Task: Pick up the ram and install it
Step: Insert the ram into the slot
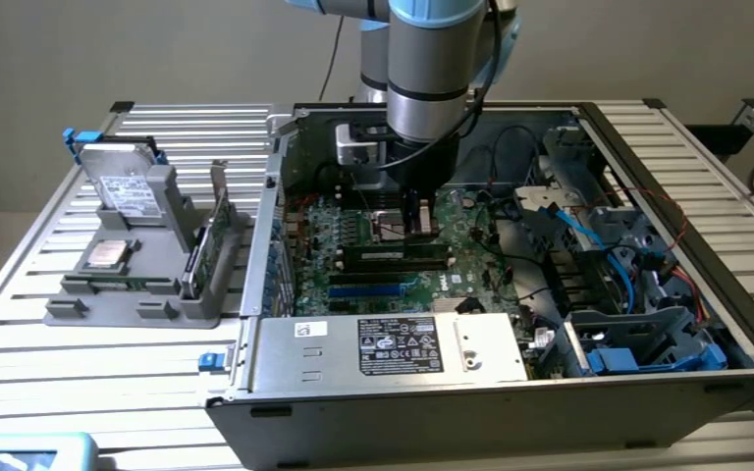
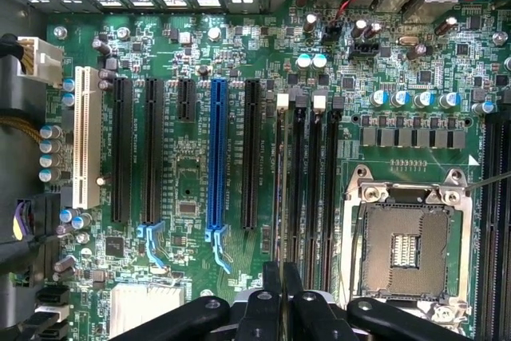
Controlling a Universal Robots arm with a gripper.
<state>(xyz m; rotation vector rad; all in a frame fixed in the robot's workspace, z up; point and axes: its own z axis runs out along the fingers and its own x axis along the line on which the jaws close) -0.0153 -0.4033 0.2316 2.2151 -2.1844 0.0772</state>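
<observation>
The ram is a thin stick with dark chips and a pale label. It stands on edge in a memory slot of the motherboard, inside the open computer case. In the wrist view the ram appears edge-on, as a narrow line running along the slot beside the black slots. My gripper comes straight down from the arm onto the stick's upper edge. Its two black fingers sit almost together, one on each side of that edge, shut on the ram.
The bare CPU socket lies beside the memory slots, and a blue card slot on the other side. A power supply fills the case front, with blue cables at the exterior view's right. A grey fixture outside holds a hard drive and a bracketed green card.
</observation>
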